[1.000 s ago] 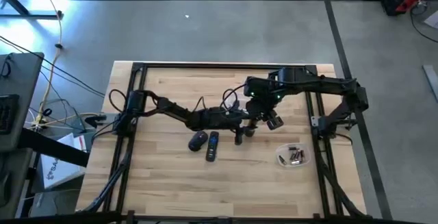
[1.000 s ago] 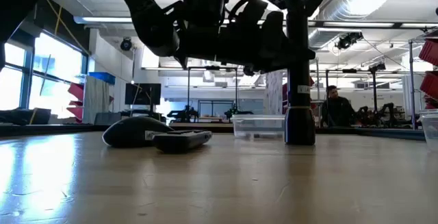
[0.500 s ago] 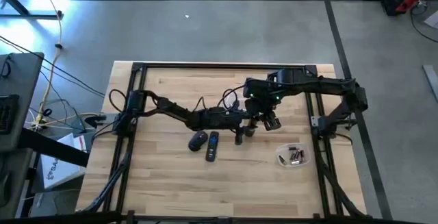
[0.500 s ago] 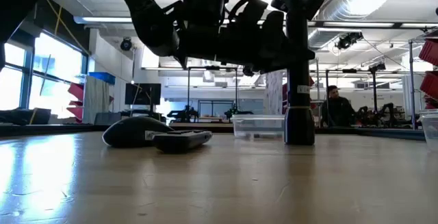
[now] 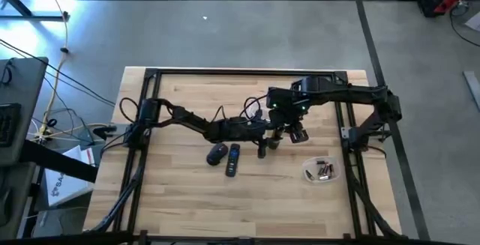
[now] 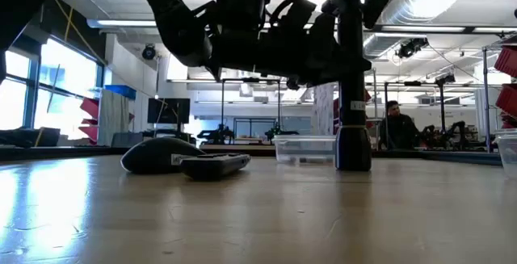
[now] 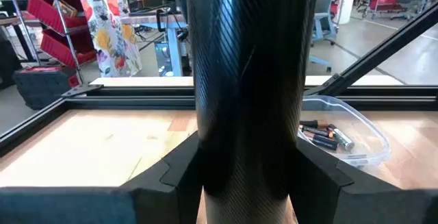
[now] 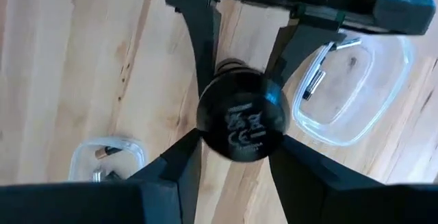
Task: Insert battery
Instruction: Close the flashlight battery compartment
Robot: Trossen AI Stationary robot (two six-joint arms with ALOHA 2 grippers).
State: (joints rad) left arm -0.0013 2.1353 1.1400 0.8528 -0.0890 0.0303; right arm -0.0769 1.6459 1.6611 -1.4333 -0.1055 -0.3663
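Flashlight (image 6: pixel 353 94): stood upright at table centre, long axis vertical, clamped between left gripper (image 7: pixel 248 176) fingers; right gripper (image 8: pixel 239 157) closed around its top end. Batteries (image 7: pixel 326 133) lay in a clear tray (image 5: pixel 321 171) nearer the right arm.

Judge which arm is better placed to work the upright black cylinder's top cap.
Right. The right gripper sits directly above the end cap, while the left gripper clamps the cylinder upright by its body.

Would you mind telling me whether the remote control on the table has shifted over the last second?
No. In the high view the remote control lies beside the computer mouse exactly as before, and the low view agrees.
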